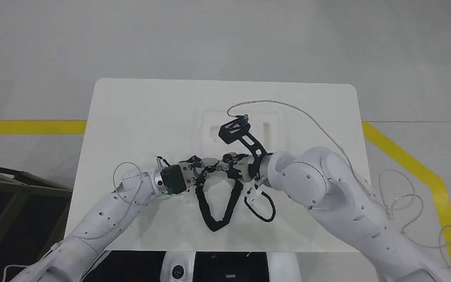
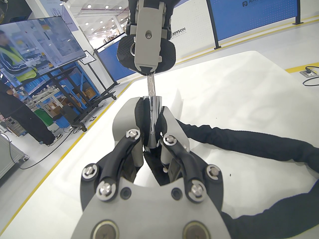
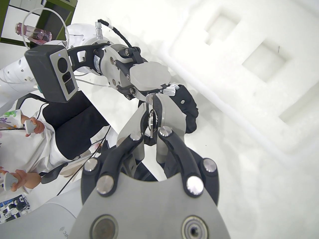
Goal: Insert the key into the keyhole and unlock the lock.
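At table centre: left gripper (image 2: pixel 150 108) and right gripper (image 3: pixel 152 105) meet tip to tip over the white table (image 1: pixel 141 113).
Left gripper: fingers closed around the chrome lock cylinder (image 2: pixel 153 120).
Right gripper: fingers clamped on the key (image 2: pixel 151 85); the blade meets the cylinder's end face, depth not discernible.
Black cable (image 1: pixel 215 211): loops from the lock onto the table.
Foam tray (image 1: pixel 211 123): lies beyond the grippers.

We cannot see the keyhole: the key (image 2: pixel 151 85) meets the lock (image 2: pixel 155 118) end-on and covers it. The right gripper (image 2: pixel 148 70) largely hides the key's head; the left gripper (image 2: pixel 151 105) hides the lock's rear. The black cable (image 2: pixel 236 143) runs off the left wrist view's edge. From above, key and lock are too small to separate.
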`<state>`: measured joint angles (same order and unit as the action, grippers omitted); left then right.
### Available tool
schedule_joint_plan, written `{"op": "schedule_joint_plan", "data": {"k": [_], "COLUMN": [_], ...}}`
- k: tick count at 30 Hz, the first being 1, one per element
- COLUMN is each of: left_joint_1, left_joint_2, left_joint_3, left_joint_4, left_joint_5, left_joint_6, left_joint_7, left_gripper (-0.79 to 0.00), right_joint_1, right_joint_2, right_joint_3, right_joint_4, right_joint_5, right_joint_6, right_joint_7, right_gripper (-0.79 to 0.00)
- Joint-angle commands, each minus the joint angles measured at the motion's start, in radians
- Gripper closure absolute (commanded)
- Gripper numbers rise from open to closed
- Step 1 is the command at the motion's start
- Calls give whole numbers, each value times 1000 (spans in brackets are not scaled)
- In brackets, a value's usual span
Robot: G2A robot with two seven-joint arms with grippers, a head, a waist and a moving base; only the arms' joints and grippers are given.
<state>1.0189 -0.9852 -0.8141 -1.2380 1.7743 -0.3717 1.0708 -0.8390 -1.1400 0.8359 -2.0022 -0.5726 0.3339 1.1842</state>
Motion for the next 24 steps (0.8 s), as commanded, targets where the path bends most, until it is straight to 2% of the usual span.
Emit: {"op": "schedule_joint_plan", "data": {"k": [1,12,13,14,15,16,17,18,20,24], "left_joint_1": [0,0,0,0,0,0,0,0,0,0], "left_joint_2": [0,0,0,0,0,0,0,0,0,0], "left_joint_3": [0,0,0,0,0,0,0,0,0,0], "left_joint_4": [0,0,0,0,0,0,0,0,0,0], "left_joint_5": [0,0,0,0,0,0,0,0,0,0], "left_joint_6": [0,0,0,0,0,0,0,0,0,0], "left_joint_7": [0,0,0,0,0,0,0,0,0,0], "left_gripper": [0,0,0,0,0,0,0,0,0,0], "right_joint_1": [6,29,29,30,30,30,29,28,26,20], "right_joint_2": [-3,-20,-21,-22,-23,-24,-24,-25,-25,-26], "right_joint_3": [-5,-38,-39,-39,-39,-38,-36,-35,-33,-27], "right_joint_4": [9,41,43,44,47,48,48,47,45,43], "right_joint_5": [3,2,3,3,4,4,5,4,6,9], "right_joint_6": [1,9,10,10,10,8,6,3,-3,-19], "right_joint_7": [1,-11,-13,-14,-17,-19,-21,-24,-26,-31], "right_gripper": [0,0,-52,-228,-332,-382,-579,-665,-696,-674]}}
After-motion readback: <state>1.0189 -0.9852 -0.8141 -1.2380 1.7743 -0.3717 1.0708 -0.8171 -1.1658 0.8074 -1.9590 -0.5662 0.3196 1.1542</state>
